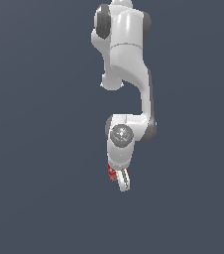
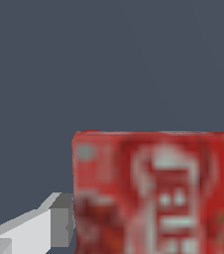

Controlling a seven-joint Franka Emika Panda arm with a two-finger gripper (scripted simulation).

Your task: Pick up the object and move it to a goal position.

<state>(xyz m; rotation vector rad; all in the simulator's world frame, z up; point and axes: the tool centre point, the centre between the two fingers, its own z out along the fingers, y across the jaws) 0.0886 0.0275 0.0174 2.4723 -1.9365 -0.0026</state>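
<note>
The arm (image 1: 129,64) hangs against plain slate-grey; no desk edge or corner shows (only flat backdrop). The gripper (image 1: 119,177) is clamped on the red block (image 1: 112,172), whose whitish-marked face (image 2: 151,193) fills the wrist view between grey fingers (image 2: 59,225)

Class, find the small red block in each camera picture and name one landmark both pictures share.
Exterior view: the red block is a small patch at the arm's lower end, at the gripper.
Wrist view: the red block fills the picture's lower part, close up.
Shared landmark: the gripper's pale finger beside the block.
</note>
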